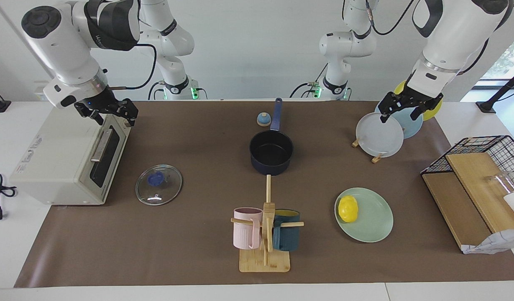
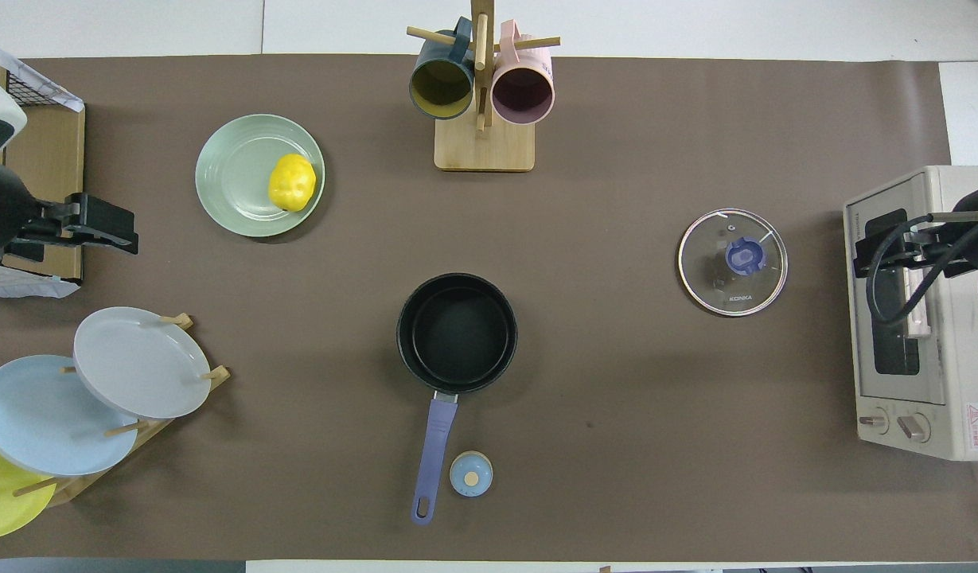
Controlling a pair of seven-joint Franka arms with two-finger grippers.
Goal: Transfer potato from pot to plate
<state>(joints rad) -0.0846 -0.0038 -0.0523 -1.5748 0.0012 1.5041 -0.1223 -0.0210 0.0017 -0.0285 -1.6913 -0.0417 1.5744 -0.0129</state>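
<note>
Potato sits on the mint plate, toward the pot-side rim; the pot is empty. It looks smooth, rounded, light and likely slippery, so grip across its middle. Left gripper hangs empty, fingers spread, near the plate rack; right gripper waits, fingers apart, over the toaster oven.

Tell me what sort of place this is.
Probably a robotics lab staged as a kitchen: two Franka arms at a paper-covered table with a toaster oven, a mug tree and a pot.
</note>
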